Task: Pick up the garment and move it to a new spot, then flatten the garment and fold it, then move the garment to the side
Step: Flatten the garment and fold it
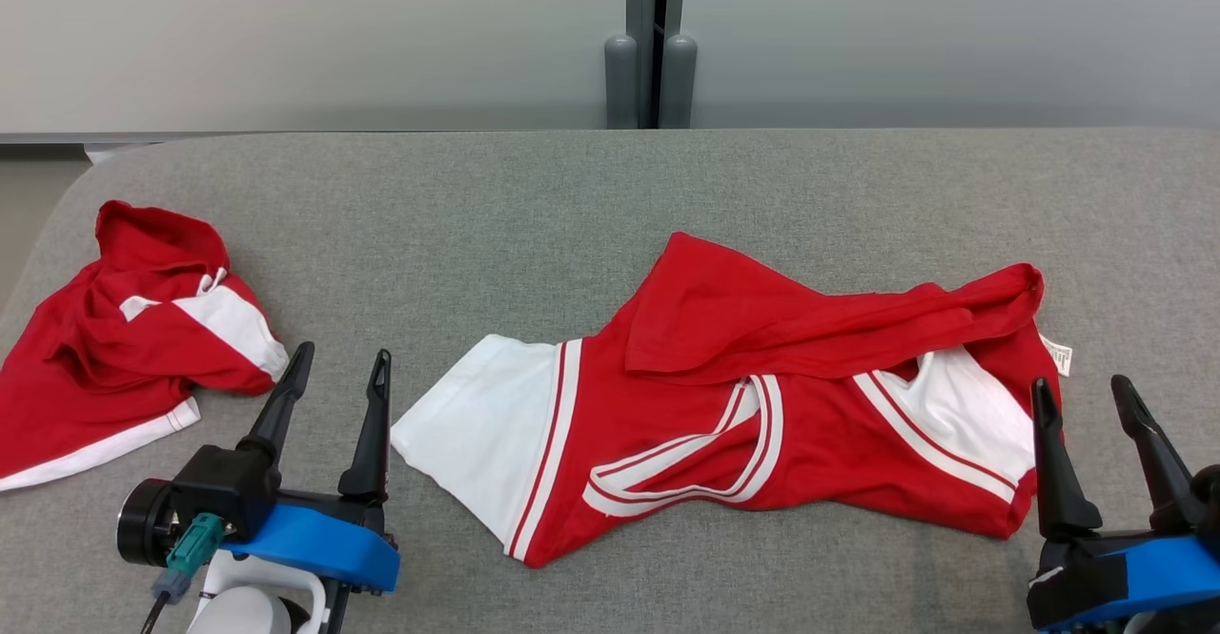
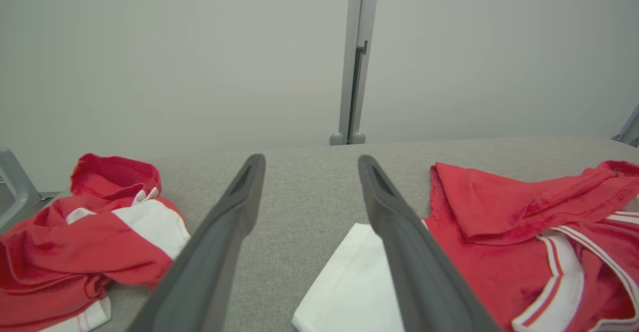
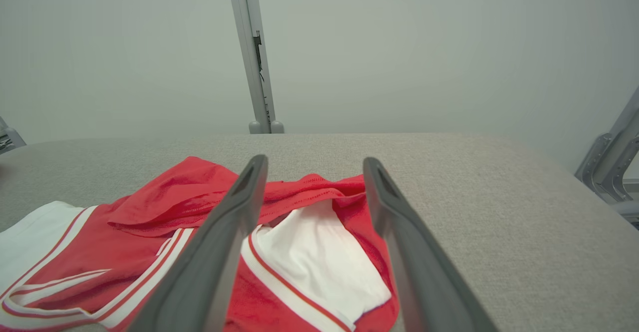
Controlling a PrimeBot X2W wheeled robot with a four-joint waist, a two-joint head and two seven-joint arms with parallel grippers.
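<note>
While the left pincer (image 1: pixel 344 350) and right pincer (image 1: pixel 1079 380) point forward, wide and empty, the garment (image 1: pixel 686 405) lies between.

A grey fabric-covered counter (image 1: pixel 572 186) with rounded corners carries a crumpled red and white shirt (image 1: pixel 124 329) by its left edge. Behind the far edge stands a pale grey wall (image 1: pixel 286 33), split by a vertical grey post (image 1: pixel 650 5) with two rounded feet (image 1: pixel 620 81). A grey metal frame (image 3: pixel 609 162) stands past the right edge.
</note>
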